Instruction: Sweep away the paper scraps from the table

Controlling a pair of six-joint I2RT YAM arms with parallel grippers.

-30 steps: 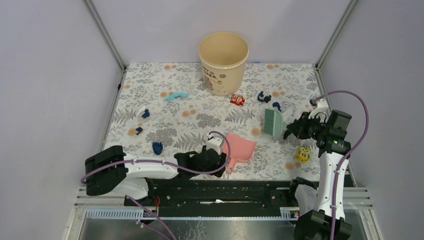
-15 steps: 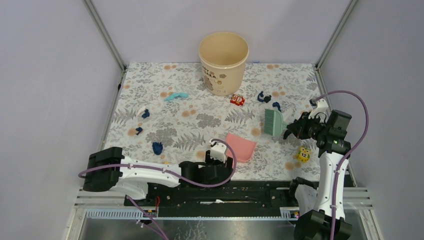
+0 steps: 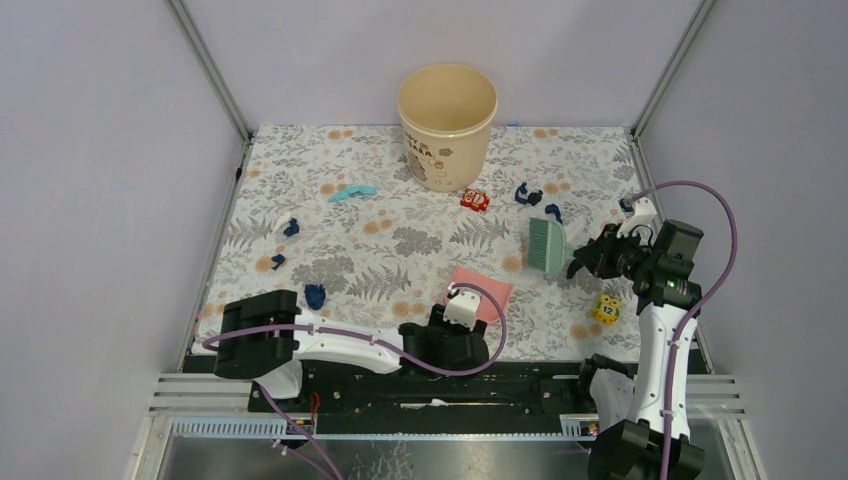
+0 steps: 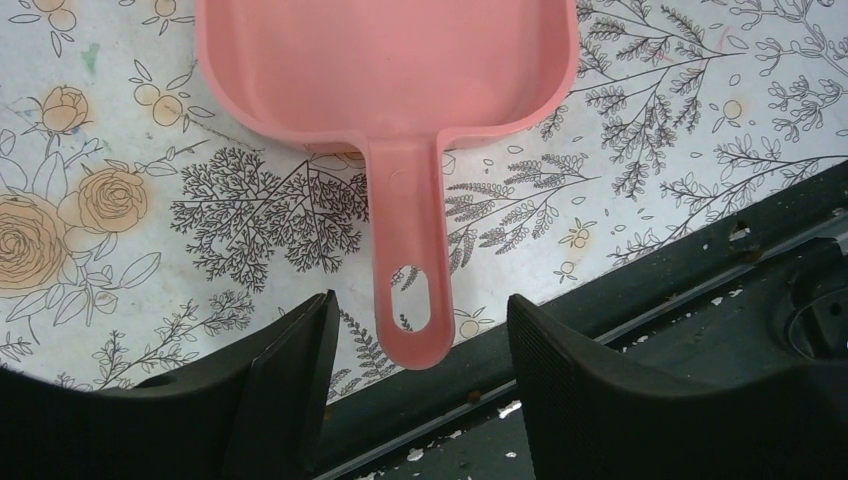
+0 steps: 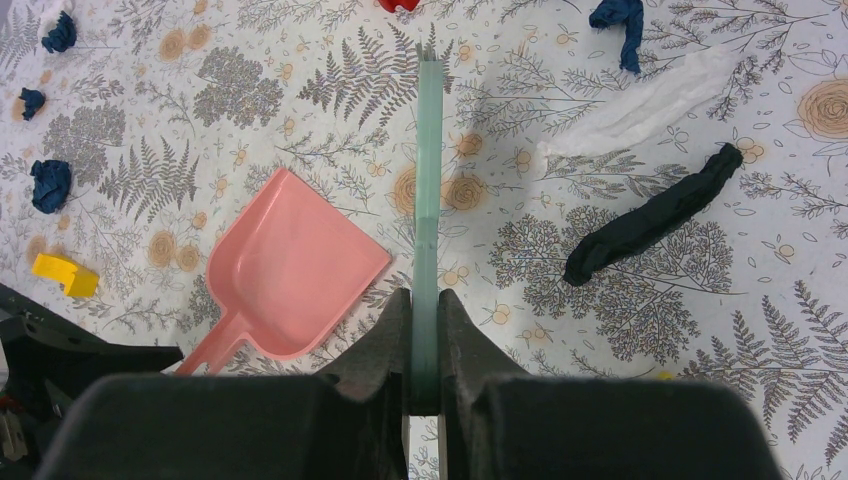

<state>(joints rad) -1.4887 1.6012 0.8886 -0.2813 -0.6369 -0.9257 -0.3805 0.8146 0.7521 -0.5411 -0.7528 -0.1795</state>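
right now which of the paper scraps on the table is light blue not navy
The thin light-blue paper strip, lying left of the beige plastic bucket; the other scraps seen from above are navy, white or dark green.

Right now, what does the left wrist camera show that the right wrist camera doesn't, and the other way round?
Only left wrist: the dustpan handle's hole, framed by the open left claw, not gripped, plus the black rail at the table edge. Only right wrist: the green brush clamped edge-on in the right claw, dark blue paper scraps, a yellow piece. Both: the pink dustpan lying on the leaf-print table.
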